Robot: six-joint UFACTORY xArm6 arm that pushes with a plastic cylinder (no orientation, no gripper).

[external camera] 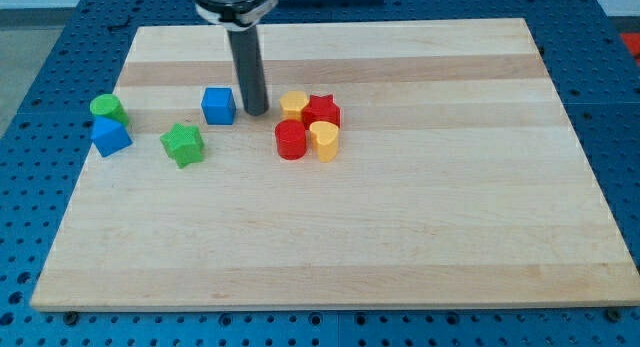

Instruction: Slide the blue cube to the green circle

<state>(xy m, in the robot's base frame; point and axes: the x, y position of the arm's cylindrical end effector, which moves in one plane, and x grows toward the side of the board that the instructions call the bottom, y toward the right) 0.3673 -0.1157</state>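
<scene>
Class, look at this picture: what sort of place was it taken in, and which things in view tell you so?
Probably a robotics lab bench. A wooden board lies on a blue perforated table, small coloured blocks such as the blue cube sit on the board, and my tip stands just to the cube's right in the view.

A single camera looks down at an angle from beyond the near long edge of the tabletop point(330, 257), facing its far edge. It sits far enough back to hold all four corners, with the perforated blue base point(30, 77) showing around them.
</scene>
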